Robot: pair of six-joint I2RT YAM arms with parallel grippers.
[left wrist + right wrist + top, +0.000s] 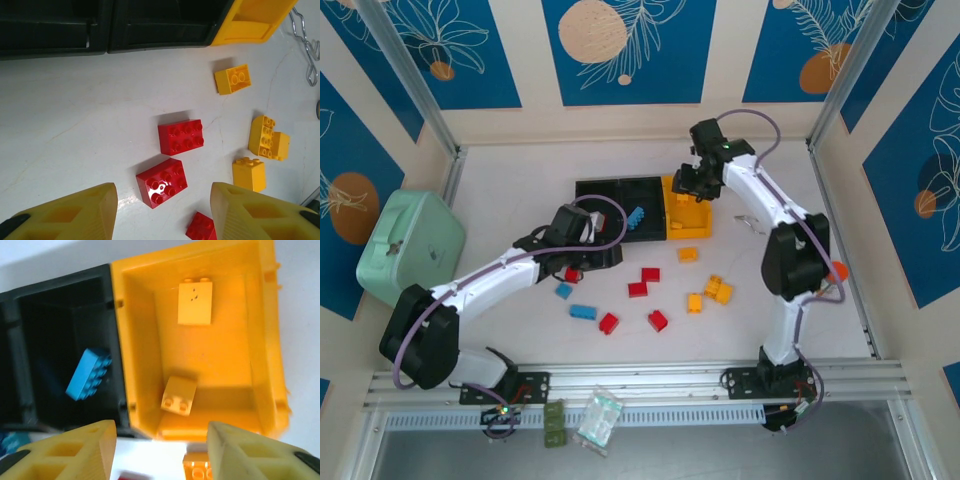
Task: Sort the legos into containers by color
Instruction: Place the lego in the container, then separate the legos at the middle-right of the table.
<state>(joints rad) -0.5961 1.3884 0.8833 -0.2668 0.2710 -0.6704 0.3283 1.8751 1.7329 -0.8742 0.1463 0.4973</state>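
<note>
The left pincer [162,212] hangs spread and empty, a glossy red brick [161,182] just ahead between its fingers, a second red brick [180,136] close beyond. Closing askew could, I'd guess, skid the slick studded plastic aside. The right pincer [160,450], also spread and empty, hovers over the smooth yellow bin [267,340].

3 bins [620,183]; 5 red [657,320], 3 blue [583,311], ~6 yel legos [688,254]

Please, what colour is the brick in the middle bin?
The brick is light blue; right wrist view shows it best.
</note>
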